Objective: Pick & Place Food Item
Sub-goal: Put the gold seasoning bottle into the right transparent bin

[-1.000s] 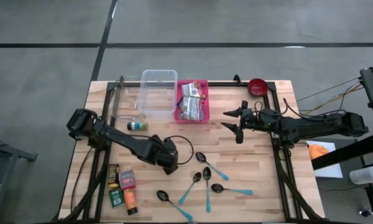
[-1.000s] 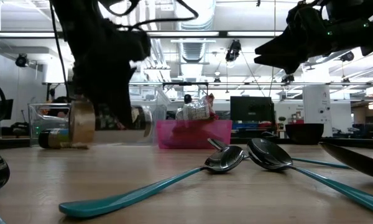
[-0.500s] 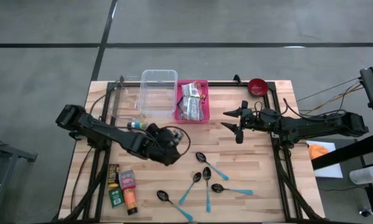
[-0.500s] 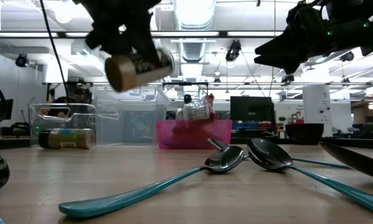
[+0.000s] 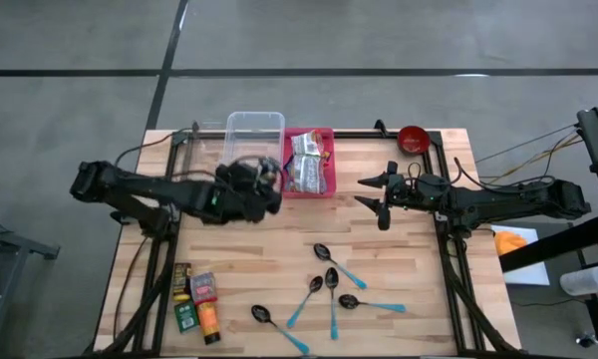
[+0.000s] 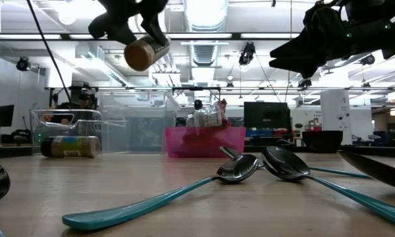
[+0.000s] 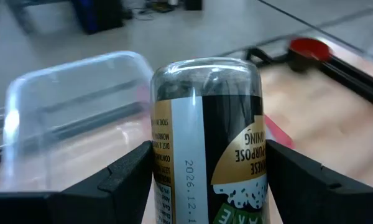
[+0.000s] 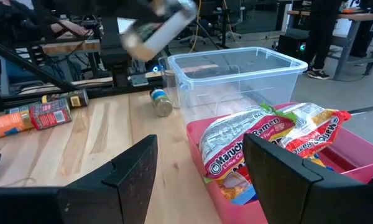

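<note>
My left gripper [image 5: 262,185] is shut on a glass seasoning jar [image 7: 205,124] with a gold and black label. It holds the jar in the air by the near edge of the clear plastic bin [image 5: 252,140]. The low view shows the jar [image 6: 145,52] high above the table. Right of the clear bin, a pink bin [image 5: 309,165] holds ramen packets [image 8: 261,140]. A second jar [image 6: 69,146] lies on its side on the table near the clear bin. My right gripper [image 5: 369,193] hangs open above the table's right part, holding nothing. My left gripper pinches the jar's labelled side walls [image 7: 158,168] between its two fingers [image 7: 127,177], one on each side. The fingers lie across the jar and slant down toward the far edge. The jar is lifted clear of the table and tilted, one end pointing at the clear bin.
Several teal-handled spoons [image 5: 329,289] lie near the table's front middle. Small packets and a tube [image 5: 197,299] lie at the front left. A red bowl [image 5: 412,138] sits at the far right corner. Black frame rails run along the table's left and right sides.
My left gripper has risen from table height and swung toward the far edge, to the clear bin, rolling its wrist on the way. The jar came up with it, lifted clear of the table and turned from nearly level to tilted.
</note>
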`<action>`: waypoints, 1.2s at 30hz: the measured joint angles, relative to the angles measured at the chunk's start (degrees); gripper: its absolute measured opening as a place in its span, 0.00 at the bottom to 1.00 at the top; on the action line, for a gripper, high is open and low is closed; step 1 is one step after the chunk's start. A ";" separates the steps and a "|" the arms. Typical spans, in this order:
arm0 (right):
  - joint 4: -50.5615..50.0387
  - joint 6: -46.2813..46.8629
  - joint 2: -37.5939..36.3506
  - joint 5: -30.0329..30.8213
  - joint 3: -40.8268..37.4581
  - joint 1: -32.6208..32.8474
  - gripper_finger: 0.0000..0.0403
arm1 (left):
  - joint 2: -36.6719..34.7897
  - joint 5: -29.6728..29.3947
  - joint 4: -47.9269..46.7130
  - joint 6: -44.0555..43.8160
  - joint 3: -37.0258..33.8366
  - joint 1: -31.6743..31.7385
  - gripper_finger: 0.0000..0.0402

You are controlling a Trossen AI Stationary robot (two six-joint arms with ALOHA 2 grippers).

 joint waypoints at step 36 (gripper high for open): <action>-0.17 0.00 0.02 0.00 0.01 0.01 0.58 | 8.40 37.16 3.35 10.98 -0.01 41.56 0.67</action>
